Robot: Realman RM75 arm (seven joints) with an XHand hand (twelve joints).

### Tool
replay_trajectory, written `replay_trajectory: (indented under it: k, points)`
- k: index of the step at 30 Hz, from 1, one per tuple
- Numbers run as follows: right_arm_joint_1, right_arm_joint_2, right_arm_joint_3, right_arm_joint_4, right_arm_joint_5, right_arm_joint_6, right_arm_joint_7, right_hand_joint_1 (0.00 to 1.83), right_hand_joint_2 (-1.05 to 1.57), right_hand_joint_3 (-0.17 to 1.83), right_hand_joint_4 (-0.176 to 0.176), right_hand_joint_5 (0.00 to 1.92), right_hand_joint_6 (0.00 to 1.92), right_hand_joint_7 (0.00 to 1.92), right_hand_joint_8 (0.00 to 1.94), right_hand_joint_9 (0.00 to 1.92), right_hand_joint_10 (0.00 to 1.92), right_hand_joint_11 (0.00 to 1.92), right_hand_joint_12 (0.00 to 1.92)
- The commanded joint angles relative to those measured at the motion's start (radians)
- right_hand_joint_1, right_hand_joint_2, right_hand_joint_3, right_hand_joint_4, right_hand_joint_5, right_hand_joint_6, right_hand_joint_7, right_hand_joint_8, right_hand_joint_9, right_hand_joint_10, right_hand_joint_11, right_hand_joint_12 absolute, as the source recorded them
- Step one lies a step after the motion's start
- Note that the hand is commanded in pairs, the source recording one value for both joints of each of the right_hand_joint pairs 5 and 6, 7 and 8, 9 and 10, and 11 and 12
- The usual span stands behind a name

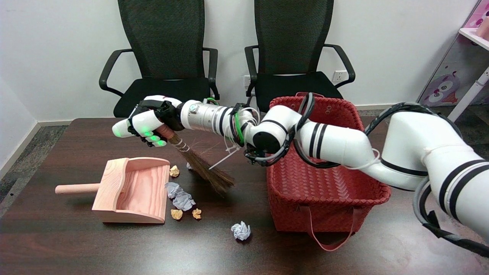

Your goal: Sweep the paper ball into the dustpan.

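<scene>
Table [57,244] of dark wood carries everything here, and at its far side I see two black chairs [168,57] against the wall. The red woven basket [328,191] stands on the right part of the table, and my right arm passes over it. Left of the middle lies the wooden dustpan [131,191], its mouth facing right and its round handle pointing left. My right hand [147,122] is closed around the handle of the small broom [202,168], which hangs tilted, with the bristles down and to the right, between dustpan and basket; I cannot tell if the tips touch the table. The paper ball [241,230] I take as my target is white and lies alone near the front edge, well apart from the dustpan mouth and below the bristles in the picture. Several smaller crumpled pieces [181,198], white and yellow, lie just beside the dustpan mouth. I judge the ball very light and soft, so it will roll or jump away easily if I push hard. I would not grasp it, only put the bristles on its right side and push gently to the left.
</scene>
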Motion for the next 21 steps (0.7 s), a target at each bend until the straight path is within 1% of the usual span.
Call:
replay_trajectory:
  k: [1, 6, 11, 14, 19, 20, 21]
  points:
    - [-0.009, 0.071, 0.009, -0.121, 0.000, -0.015, 0.153, 1.09, 1.57, 0.59, 0.058, 1.92, 1.92, 1.92, 1.92, 1.92, 1.92, 1.92, 1.92]
    - [-0.011, 0.069, 0.009, -0.120, -0.004, -0.066, 0.244, 1.09, 1.57, 0.63, 0.057, 1.92, 1.92, 1.92, 1.92, 1.92, 1.92, 1.92, 1.92]
    - [-0.005, 0.075, 0.015, -0.122, -0.009, -0.105, 0.252, 1.08, 1.57, 0.69, 0.058, 1.92, 1.92, 1.92, 1.92, 1.92, 1.92, 1.92, 1.92]
    - [-0.019, 0.085, 0.044, -0.136, -0.036, -0.104, 0.244, 1.08, 1.57, 0.82, 0.061, 1.92, 1.92, 1.92, 1.92, 1.92, 1.92, 1.92, 1.92]
    - [-0.053, 0.095, 0.148, -0.151, -0.162, -0.064, 0.243, 1.07, 1.57, 1.00, 0.065, 1.92, 1.92, 1.92, 1.92, 1.92, 1.92, 1.92, 1.92]
    - [-0.060, 0.095, 0.172, -0.154, -0.183, -0.054, 0.235, 1.06, 1.57, 1.04, 0.082, 1.92, 1.92, 1.92, 1.92, 1.92, 1.92, 1.92, 1.92]
    - [-0.074, 0.095, 0.207, -0.162, -0.214, -0.038, 0.218, 1.05, 1.57, 1.10, 0.176, 1.92, 1.92, 1.92, 1.92, 1.92, 1.92, 1.92, 1.92]
